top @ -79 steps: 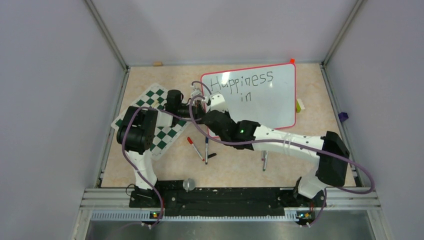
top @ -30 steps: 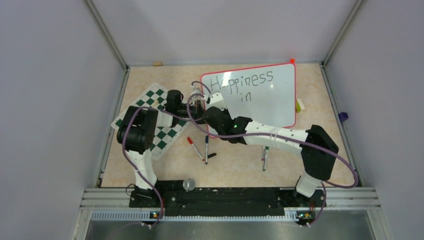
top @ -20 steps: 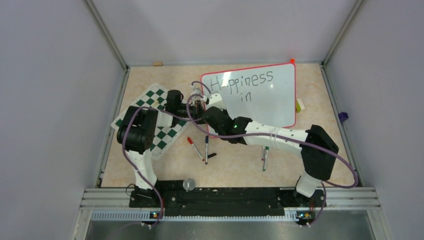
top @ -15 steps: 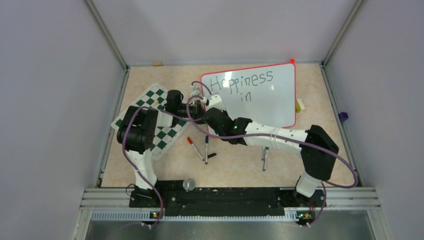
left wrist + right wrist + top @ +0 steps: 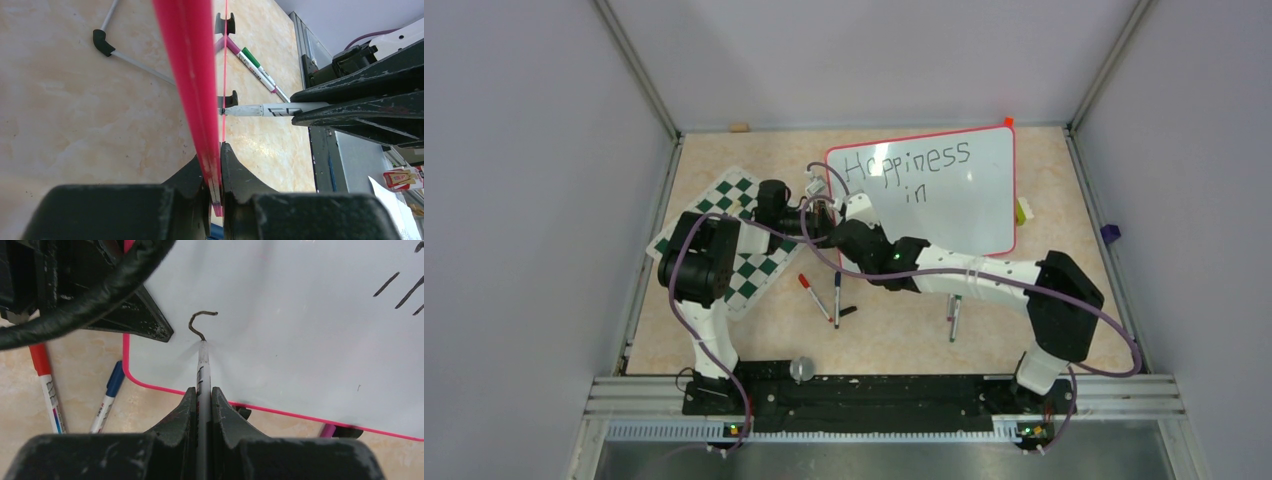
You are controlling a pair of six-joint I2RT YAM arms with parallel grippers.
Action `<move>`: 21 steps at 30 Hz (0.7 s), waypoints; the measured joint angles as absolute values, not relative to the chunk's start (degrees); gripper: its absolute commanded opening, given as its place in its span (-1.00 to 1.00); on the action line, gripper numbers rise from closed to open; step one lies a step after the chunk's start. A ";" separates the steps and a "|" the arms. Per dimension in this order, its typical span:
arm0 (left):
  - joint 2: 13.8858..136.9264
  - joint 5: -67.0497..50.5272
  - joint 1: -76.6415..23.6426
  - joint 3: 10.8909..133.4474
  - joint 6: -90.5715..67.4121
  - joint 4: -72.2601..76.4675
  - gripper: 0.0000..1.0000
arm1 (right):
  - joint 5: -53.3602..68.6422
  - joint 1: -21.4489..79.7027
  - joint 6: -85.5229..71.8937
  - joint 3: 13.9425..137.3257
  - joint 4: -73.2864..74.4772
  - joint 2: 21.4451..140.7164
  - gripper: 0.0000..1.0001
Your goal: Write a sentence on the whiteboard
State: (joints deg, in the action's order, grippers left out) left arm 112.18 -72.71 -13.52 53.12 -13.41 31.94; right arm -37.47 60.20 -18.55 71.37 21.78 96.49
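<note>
The whiteboard (image 5: 959, 205) stands tilted at the back right and reads "Happiness in"; it has a thin red frame. My left gripper (image 5: 820, 220) is shut on the board's left red edge (image 5: 187, 60), seen clamped between its jaws in the left wrist view (image 5: 215, 150). My right gripper (image 5: 844, 222) is shut on a white marker (image 5: 203, 370). The marker's tip touches the white surface (image 5: 300, 340) near the lower left corner, at the end of a small dark hook-shaped stroke (image 5: 200, 322). The marker also shows in the left wrist view (image 5: 270, 109).
A green-and-white chess mat (image 5: 734, 215) lies under the left arm. A red marker (image 5: 816, 295) and a blue marker (image 5: 837, 297) lie in front of the board, with others (image 5: 954, 318) near its right foot. A purple object (image 5: 1109, 233) sits by the right wall.
My right gripper has moved slightly down with the marker, and its elbow has swung left. The left arm and the board have not moved.
</note>
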 measured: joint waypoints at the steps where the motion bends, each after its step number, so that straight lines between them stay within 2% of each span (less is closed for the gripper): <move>1: 112.18 -72.71 -13.52 53.12 -13.43 31.97 -1.00 | -37.47 60.20 -18.70 70.94 22.00 96.31 -1.00; 21: 112.18 -72.84 -13.52 53.04 -13.47 32.18 -1.00 | -33.91 59.90 -18.46 68.49 19.73 93.30 -1.00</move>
State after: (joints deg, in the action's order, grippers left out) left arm 112.18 -72.84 -13.52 53.04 -13.47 32.18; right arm -33.91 59.90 -18.46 68.49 19.73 93.30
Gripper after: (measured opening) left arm 0.121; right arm 0.086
